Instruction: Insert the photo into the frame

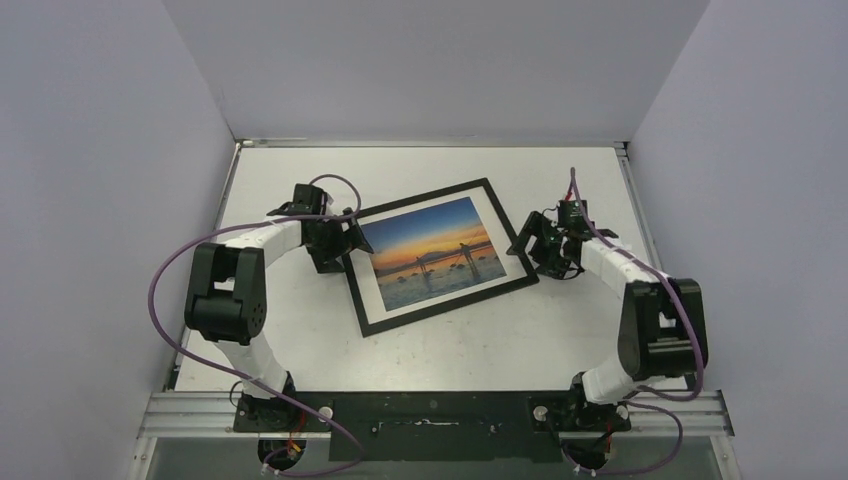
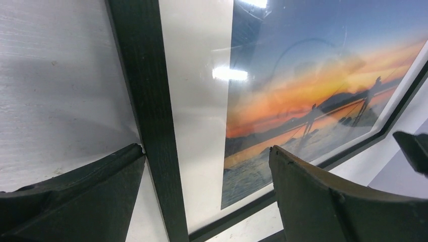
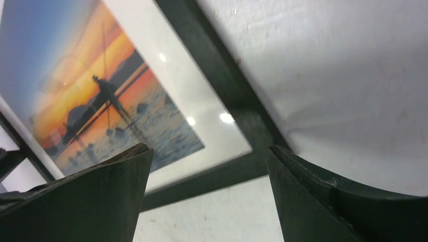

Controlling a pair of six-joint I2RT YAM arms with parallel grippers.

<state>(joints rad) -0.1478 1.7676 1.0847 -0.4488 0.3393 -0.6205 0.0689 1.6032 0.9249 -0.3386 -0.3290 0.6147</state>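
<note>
Top cam: I see the photo [image 1: 432, 252] sitting inside the frame [image 1: 452, 308], flat on the table [image 1: 450, 355]. L gripper [image 1: 345, 238] is at frame's left edge, R gripper [image 1: 528, 245] at its right edge. L wrist cam: fingers spread apart, straddling frame's left bar, photo just inboard. R wrist cam: fingers also spread, gripping nothing, over a frame corner, photo inboard of it
</note>
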